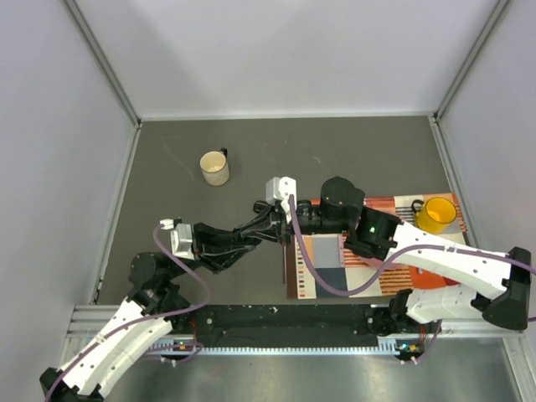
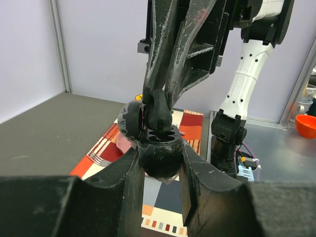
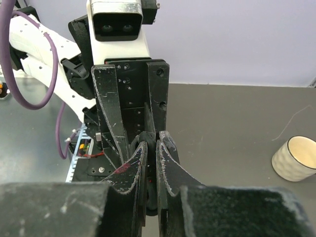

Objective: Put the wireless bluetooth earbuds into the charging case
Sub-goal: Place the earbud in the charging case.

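My left gripper is shut on the black oval charging case and holds it above the bare table left of the placemat, with its lid open to the left and its sockets facing up. My right gripper comes in about level from the right, nearly shut on a small black rounded earbud that sits right at the case's top opening. In the top view the two grippers meet over the bare table left of the placemat, the left gripper against the right gripper. The other earbuds are out of view.
A striped placemat lies on the table at the right with a yellow mug on its far corner. A cream mug stands at the back left, and it also shows in the right wrist view.
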